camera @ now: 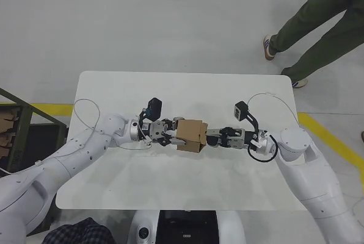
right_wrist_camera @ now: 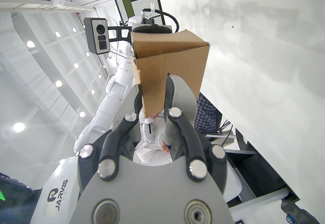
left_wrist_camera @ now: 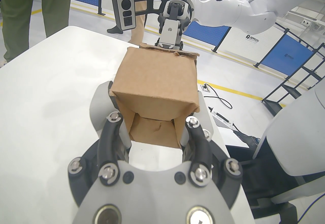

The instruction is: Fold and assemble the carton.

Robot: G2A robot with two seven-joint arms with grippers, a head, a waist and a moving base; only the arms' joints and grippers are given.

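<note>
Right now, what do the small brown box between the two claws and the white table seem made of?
The small brown box looks like corrugated cardboard, matt and unprinted: its cut edges are ragged and its folds creased. The white table looks like smooth laminate or plastic, slightly glossy given the soft reflections; which, I cannot tell.

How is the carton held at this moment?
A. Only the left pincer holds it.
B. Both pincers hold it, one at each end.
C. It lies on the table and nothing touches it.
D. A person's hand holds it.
A: the left pincer straddles one end of the carton, and the right pincer is only up against the opposite end.
</note>
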